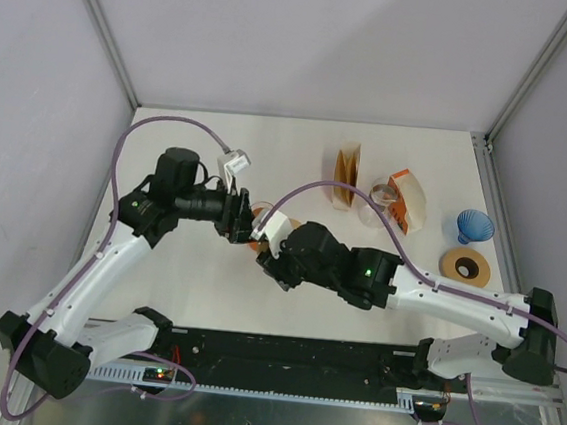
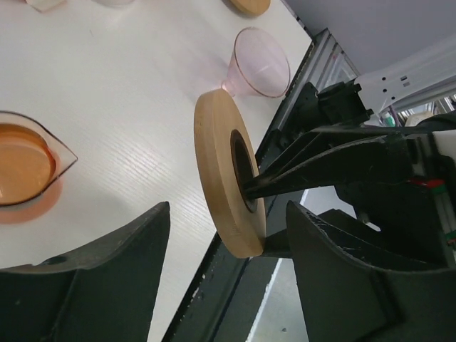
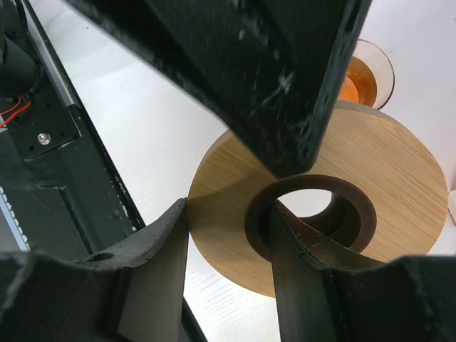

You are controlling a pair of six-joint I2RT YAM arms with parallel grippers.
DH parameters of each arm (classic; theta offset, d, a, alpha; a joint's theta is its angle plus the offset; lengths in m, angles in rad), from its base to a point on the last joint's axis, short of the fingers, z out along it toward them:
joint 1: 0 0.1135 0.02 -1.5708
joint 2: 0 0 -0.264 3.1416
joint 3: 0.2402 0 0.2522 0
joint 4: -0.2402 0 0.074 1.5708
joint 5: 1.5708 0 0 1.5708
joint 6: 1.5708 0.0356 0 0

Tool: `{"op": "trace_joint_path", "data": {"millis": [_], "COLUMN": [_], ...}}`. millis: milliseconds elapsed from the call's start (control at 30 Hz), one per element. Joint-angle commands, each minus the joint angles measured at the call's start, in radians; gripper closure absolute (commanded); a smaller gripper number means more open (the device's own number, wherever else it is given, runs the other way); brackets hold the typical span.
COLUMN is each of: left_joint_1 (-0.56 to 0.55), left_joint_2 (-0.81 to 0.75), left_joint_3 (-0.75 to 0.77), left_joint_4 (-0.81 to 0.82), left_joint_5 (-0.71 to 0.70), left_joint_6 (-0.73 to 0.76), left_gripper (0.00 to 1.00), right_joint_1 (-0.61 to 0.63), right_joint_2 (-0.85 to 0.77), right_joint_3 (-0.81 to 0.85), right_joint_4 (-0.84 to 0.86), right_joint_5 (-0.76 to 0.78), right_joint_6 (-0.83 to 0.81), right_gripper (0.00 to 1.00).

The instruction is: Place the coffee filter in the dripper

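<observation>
Right end effector is pinching the wooden ring at its hole, left end effector hovering spread around it, probably staging the stand, coffee filter needing grabbing next.

Two robot arms: left arm, right arm. Two rings: a flat wooden ring at 3 o'clock, a standing wooden ring near the middle. Two cone cups: blue cone, pink cone. One orange jug. One stack of brown filters at 1 o'clock.
</observation>
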Motion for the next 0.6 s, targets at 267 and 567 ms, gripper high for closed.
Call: {"op": "trace_joint_path", "data": {"millis": [267, 567], "left_joint_1": [-0.008, 0.059], "left_joint_2": [-0.013, 0.015], "left_joint_3": [-0.069, -0.047], "left_joint_4": [0.019, 0.028], "left_joint_5": [0.026, 0.077], "left_joint_6": [-0.047, -0.053], "left_gripper": [0.51, 0.99], "right_joint_1": [-0.024, -0.096], "right_joint_2": [0.030, 0.007], "right_joint_3": [0.092, 0.092], "right_joint_4": [0.084, 0.069], "right_joint_5": [-0.007, -0.111], "right_joint_6": [-0.044, 0.011], "right_gripper": [1.00, 0.74]}}
